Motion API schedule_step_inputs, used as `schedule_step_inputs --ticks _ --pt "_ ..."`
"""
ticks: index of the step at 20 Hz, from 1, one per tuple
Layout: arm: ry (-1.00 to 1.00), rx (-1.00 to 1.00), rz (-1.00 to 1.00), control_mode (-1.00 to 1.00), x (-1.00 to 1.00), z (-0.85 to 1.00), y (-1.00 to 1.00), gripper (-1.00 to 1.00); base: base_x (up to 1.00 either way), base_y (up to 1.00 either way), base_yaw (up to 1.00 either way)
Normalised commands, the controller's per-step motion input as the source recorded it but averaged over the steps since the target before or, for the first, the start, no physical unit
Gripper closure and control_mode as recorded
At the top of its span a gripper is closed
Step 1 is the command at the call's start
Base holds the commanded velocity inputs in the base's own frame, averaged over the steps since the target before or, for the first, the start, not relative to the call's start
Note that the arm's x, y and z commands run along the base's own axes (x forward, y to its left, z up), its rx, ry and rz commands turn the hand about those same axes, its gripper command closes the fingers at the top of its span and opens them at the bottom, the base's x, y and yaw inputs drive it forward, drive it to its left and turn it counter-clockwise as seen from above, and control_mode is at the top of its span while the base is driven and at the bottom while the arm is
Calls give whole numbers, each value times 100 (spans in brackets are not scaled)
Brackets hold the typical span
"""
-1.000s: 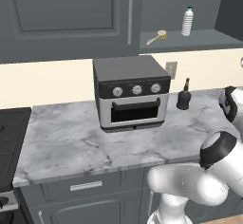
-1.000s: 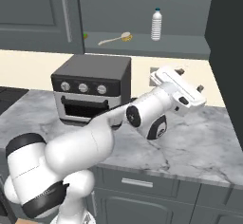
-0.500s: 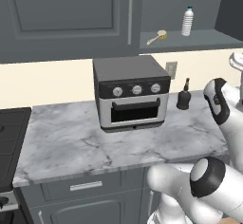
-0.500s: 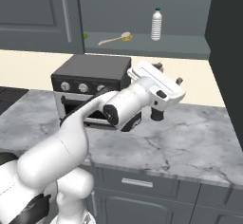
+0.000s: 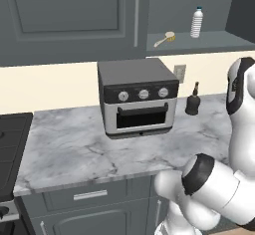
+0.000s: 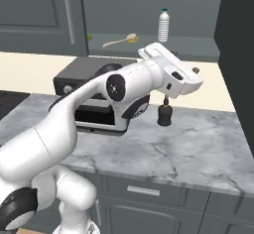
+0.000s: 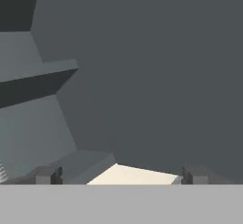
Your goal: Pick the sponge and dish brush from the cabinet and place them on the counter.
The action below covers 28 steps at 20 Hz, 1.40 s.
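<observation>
The dish brush (image 5: pixel 165 38) (image 6: pixel 120 40) lies on the grey shelf of the open cabinet (image 5: pixel 199 42) (image 6: pixel 198 44), cream handle to the left of its tan head. A green and yellow bit of the sponge (image 6: pixel 89 37) peeks out at the shelf's left end, beside the shut door. My gripper (image 6: pixel 177 60) (image 7: pixel 121 175) hangs open and empty just below the shelf's front edge, right of the brush and above the counter (image 5: pixel 74 152) (image 6: pixel 188 148). In the hand view the fingertips (image 7: pixel 47 174) stand wide apart before dark grey cabinet panels.
A clear bottle (image 5: pixel 197 22) (image 6: pixel 163 26) stands on the shelf right of the brush. A toaster oven (image 5: pixel 137 97) (image 6: pixel 79 79) and a small dark bottle (image 5: pixel 192 102) (image 6: pixel 164 115) sit on the counter. The open cabinet door (image 6: pixel 238 54) juts out on the right. The black stovetop (image 5: pixel 10 149) lies left.
The arm has swung and its hand has risen a little toward the shelf's front edge. The jaws stayed open and empty. Nothing on the shelf or counter moved.
</observation>
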Motion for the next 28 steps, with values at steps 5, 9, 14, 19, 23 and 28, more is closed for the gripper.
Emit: schedule_step_inputs --ticks 5,9,14,19,23,28 --pt "20 1 12 -100 -63 18 42 -100 0 0 0" --pt "12 -2 18 -100 -53 -4 67 -100 0 0 0" --pt "6 -3 19 -100 -49 -20 82 -100 0 0 0" --pt "2 0 21 -100 -37 -29 87 -100 0 0 0" --pt "0 0 17 -100 -8 4 86 -100 0 0 0" --pt "-3 0 12 -100 -1 20 87 -100 0 0 0"
